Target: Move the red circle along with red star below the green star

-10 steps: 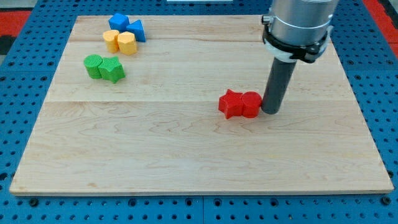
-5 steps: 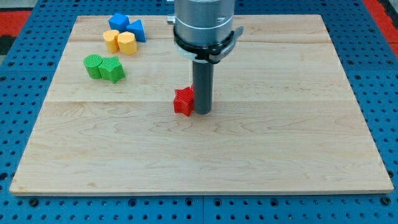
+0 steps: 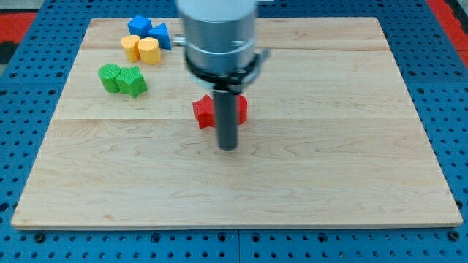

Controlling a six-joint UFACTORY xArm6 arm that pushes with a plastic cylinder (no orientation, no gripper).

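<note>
Camera view: my tip (image 3: pixel 228 148) rests on the wooden board (image 3: pixel 329 183), just toward the view's bottom from the two red blocks. I have no pincer, only the dark rod (image 3: pixel 227 120), so no open or closed state can be told. The red star (image 3: pixel 204 112) shows at the rod's left, up from my tip; the red circle (image 3: pixel 241 108) peeks out at the rod's right, mostly hidden behind it. Whether the rod touches either one cannot be told. Far to the upper left of my tip stand the green star (image 3: pixel 133 81) and a green circle (image 3: pixel 110 77), touching. Beyond them sit two yellow blocks (image 3: pixel 141 50) and two blue blocks (image 3: pixel 148 31).
</note>
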